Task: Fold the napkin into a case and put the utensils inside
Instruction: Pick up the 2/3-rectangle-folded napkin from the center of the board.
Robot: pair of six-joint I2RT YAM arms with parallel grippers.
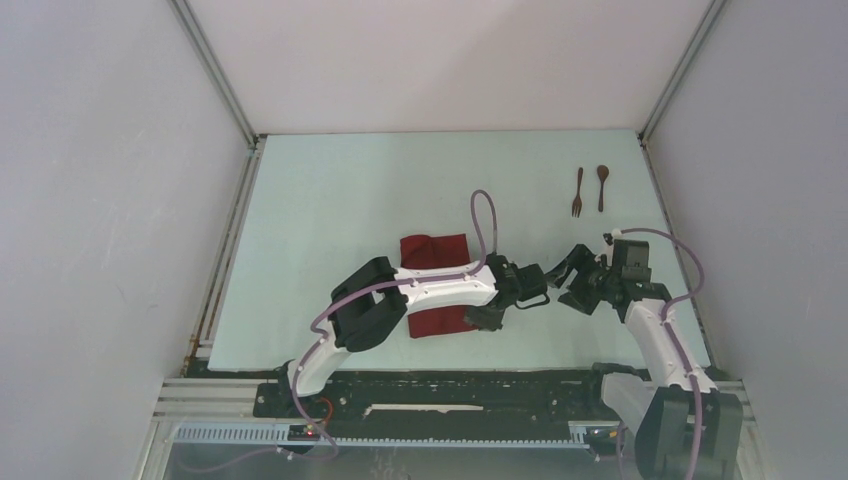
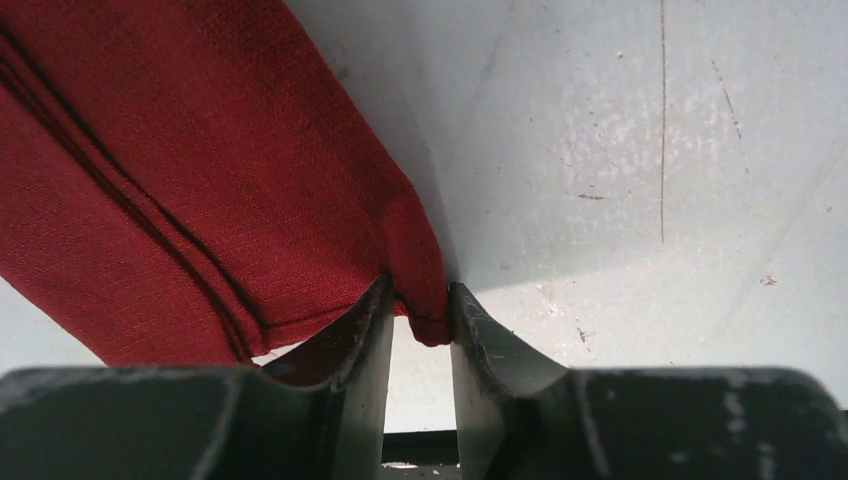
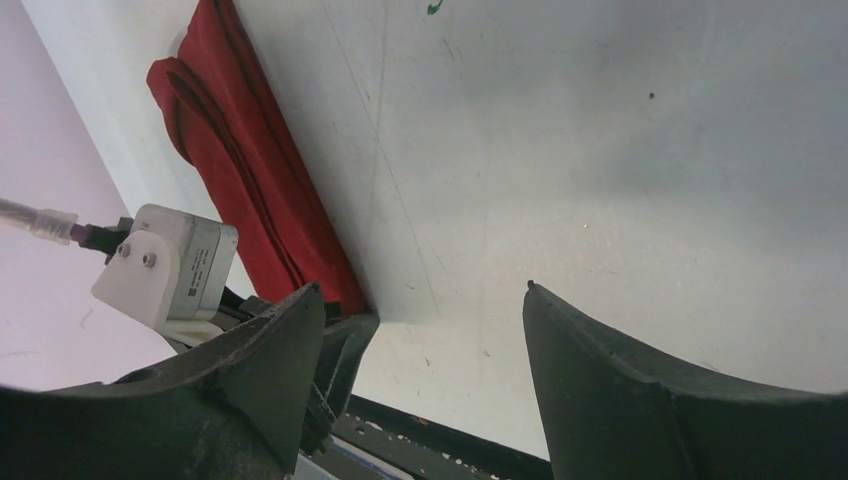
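Pale blue-green tabletop (image 1: 350, 190) fills the floor of a white-walled enclosure in the top view. The dark red napkin (image 1: 435, 252) lies folded near its middle, partly hidden under the left forearm. The wooden fork (image 1: 578, 192) and spoon (image 1: 602, 187) lie side by side, well apart at the far right, probably kept out of the way until the case is ready. The left hand (image 1: 483, 318) reaches down at the cloth's near right corner, and the right hand (image 1: 568, 282) hovers just beside it. From the left wrist, the napkin (image 2: 200, 170) shows stacked layers and stitched hems. One corner rises off the scuffed tabletop (image 2: 650, 200) between the fingers of the left hand (image 2: 418, 300), which pinches it, apparently to carry it over for another fold. From the right wrist, the right hand (image 3: 425, 300) is spread wide and empty above bare tabletop (image 3: 600, 150), seemingly waiting its turn. The napkin (image 3: 250, 190) runs along the left, behind a white camera box (image 3: 165, 265) whose label is too small to read. A green mark (image 3: 435, 8) at the top edge is not legible either.
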